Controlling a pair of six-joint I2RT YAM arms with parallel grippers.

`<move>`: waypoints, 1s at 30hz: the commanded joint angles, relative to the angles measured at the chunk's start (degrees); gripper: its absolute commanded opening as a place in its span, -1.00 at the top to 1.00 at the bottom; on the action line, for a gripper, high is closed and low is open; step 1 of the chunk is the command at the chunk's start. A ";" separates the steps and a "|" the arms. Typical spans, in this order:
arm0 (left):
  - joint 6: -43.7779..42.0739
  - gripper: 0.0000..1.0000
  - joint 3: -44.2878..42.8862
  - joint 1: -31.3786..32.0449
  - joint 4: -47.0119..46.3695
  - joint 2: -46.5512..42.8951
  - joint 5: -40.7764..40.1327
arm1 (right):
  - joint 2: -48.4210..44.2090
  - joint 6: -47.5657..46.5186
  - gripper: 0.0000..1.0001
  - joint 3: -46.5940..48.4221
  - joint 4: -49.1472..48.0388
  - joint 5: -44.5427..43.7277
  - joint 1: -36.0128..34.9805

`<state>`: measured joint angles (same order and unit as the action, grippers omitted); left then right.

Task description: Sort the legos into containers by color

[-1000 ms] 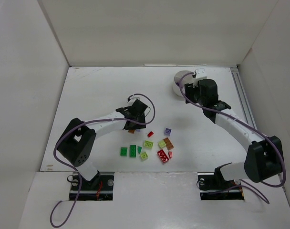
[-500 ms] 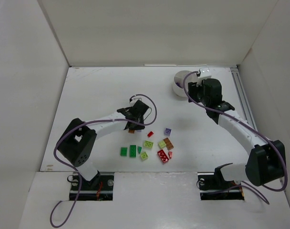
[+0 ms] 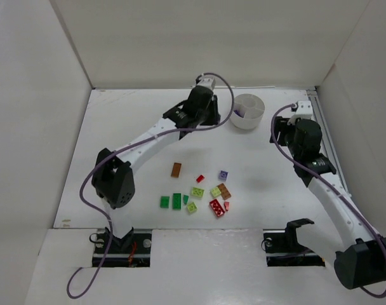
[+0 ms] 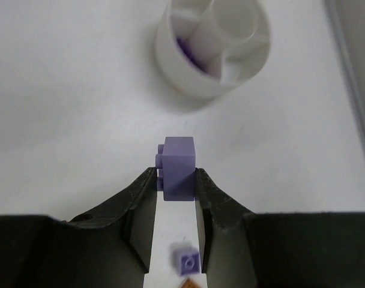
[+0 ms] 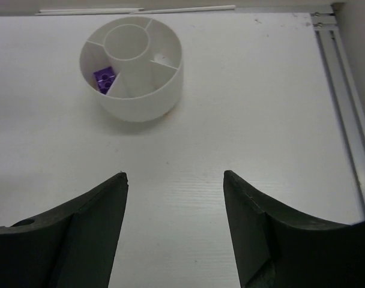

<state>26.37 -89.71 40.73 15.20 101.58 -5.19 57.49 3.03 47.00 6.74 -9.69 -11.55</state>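
My left gripper (image 4: 175, 177) is shut on a lavender brick (image 4: 178, 167), held above the table just short of the round white dish (image 4: 188, 81). From above, that gripper (image 3: 212, 116) hangs left of the dish (image 3: 247, 122). One wedge of the dish (image 5: 140, 105) holds a purple brick (image 5: 104, 78). My right gripper (image 5: 174, 177) is open and empty, standing right of the dish (image 3: 280, 130). The other legos lie in a loose group near the front: an orange-brown plate (image 3: 176, 169), a purple piece (image 3: 223, 174), a red brick (image 3: 216, 208) and a green plate (image 3: 177, 201).
White walls enclose the table on three sides. A metal rail (image 3: 323, 136) runs along the right edge, close to my right arm. A lime brick (image 3: 197, 192) and a brown plate (image 3: 224, 190) lie within the group.
My left gripper closed on the lavender brick beside the group, lifted it and swung back toward the dish. My right arm drew away from the dish to the right.
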 commanded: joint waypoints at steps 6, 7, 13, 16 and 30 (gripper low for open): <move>-5.98 0.96 -34.88 -1.88 1.84 21.95 8.70 | -11.34 2.59 -0.79 -3.84 6.96 -6.65 3.47; -5.98 0.94 -37.88 -2.49 1.85 23.99 9.92 | -12.14 2.60 -0.88 -3.85 7.58 -7.26 3.99; -2.21 0.85 -42.92 -3.82 -6.93 30.07 14.42 | -15.48 2.60 -0.99 -4.46 9.25 -8.32 5.22; 0.34 0.85 -42.92 -4.34 -10.45 31.74 15.03 | -15.48 2.60 -0.99 -4.46 9.86 -10.51 5.22; 4.83 0.80 -41.07 -4.34 -20.83 38.34 17.58 | -13.90 2.60 -0.99 -3.85 11.01 -10.52 5.22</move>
<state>29.93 -129.88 36.32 -1.13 140.16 12.01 43.83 4.97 42.26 17.91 -19.11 -6.70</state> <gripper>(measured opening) 0.246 0.994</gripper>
